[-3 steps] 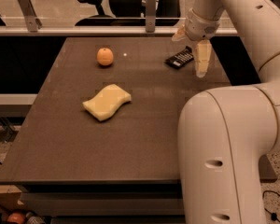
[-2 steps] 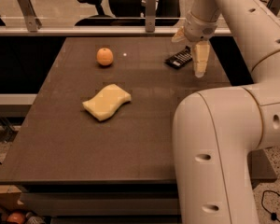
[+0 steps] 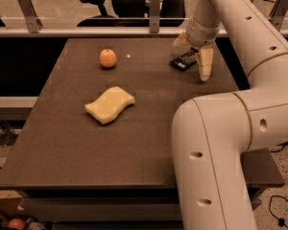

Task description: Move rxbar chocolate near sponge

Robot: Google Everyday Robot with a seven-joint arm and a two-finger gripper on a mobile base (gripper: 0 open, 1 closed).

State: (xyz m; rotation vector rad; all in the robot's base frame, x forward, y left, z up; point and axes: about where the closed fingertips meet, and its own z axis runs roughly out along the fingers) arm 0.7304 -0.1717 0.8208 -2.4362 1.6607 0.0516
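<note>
The rxbar chocolate [image 3: 184, 60], a small flat black wrapper with white print, lies on the dark table [image 3: 149, 128] at the far right. My gripper [image 3: 192, 52] hangs over it, open, with one pale finger [image 3: 205, 63] just right of the bar and the other behind it on the far side. The fingers are not closed on the bar. The sponge [image 3: 110, 104], a pale yellow wavy-edged block, lies left of centre, well apart from the bar.
A round orange fruit [image 3: 107, 58] sits at the far left of the table. My arm's big white links [image 3: 216, 157] cover the table's near right part. A rail and an office chair [image 3: 98, 1] stand beyond the far edge.
The gripper has dipped very slightly over the bar, and the arm's near links have shifted a little. The bar, the sponge and the fruit have not moved.
</note>
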